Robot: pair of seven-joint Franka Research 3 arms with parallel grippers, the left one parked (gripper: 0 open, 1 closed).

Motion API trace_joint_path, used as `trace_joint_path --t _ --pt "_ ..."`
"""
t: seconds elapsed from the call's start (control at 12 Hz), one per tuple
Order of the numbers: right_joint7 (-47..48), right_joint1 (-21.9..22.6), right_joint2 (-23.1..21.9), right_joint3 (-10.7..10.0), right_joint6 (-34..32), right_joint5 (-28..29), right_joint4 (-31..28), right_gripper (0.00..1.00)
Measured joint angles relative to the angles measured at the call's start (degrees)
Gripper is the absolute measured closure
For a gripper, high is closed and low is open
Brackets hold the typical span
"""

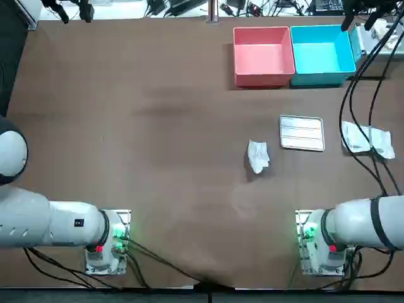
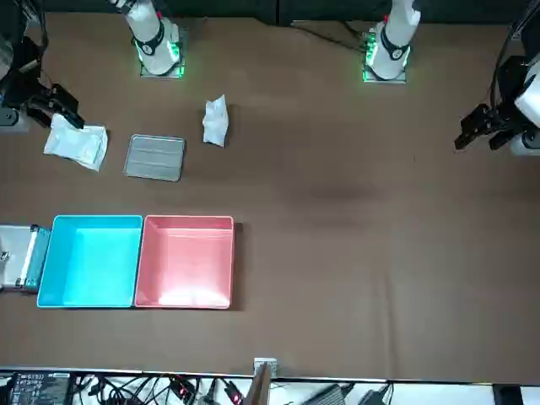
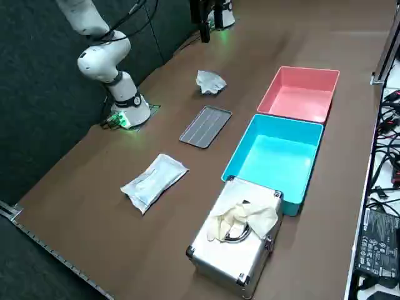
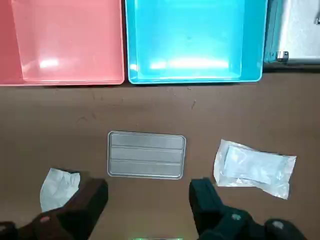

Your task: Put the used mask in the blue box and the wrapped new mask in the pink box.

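The right gripper hangs high over the right half of the table, its two black fingers spread wide and holding nothing, with a ribbed grey metal tin lying flat below and a little beyond their tips. Left of the tin, apart from it, lies the used mask, a crumpled white wad. Right of the tin, also apart, lies the wrapped new mask, flat in a creased clear wrapper. At the far side stand the pink box and, touching it on the right, the blue box, both empty, with a silver metal case beside the blue one. Neither mask is boxed, so the job appears to be at its first pick. Doing it well likely means choosing one mask, centring the open fingers over it before descending, and staying clear of the tin. The wad offers raised folds to pinch from above. The wrapper is flat and probably slick, so closing across its narrow width, low to the table, looks safer than nipping a corner. Lifted clear of the rim, the used mask belongs in the blue box and the wrapped one in the pink. Since the boxes touch, a release near the shared wall risks landing a mask in the wrong box.
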Motion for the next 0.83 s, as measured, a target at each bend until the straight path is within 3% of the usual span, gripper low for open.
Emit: trace_joint_path --t 0.5,0.83 --pt "0.6 2.0 0.2 0.0 0.0 0.1 0.0 0.00" --pt "12.2 12.3 3.0 0.3 -0.6 0.2 -0.2 0.00"
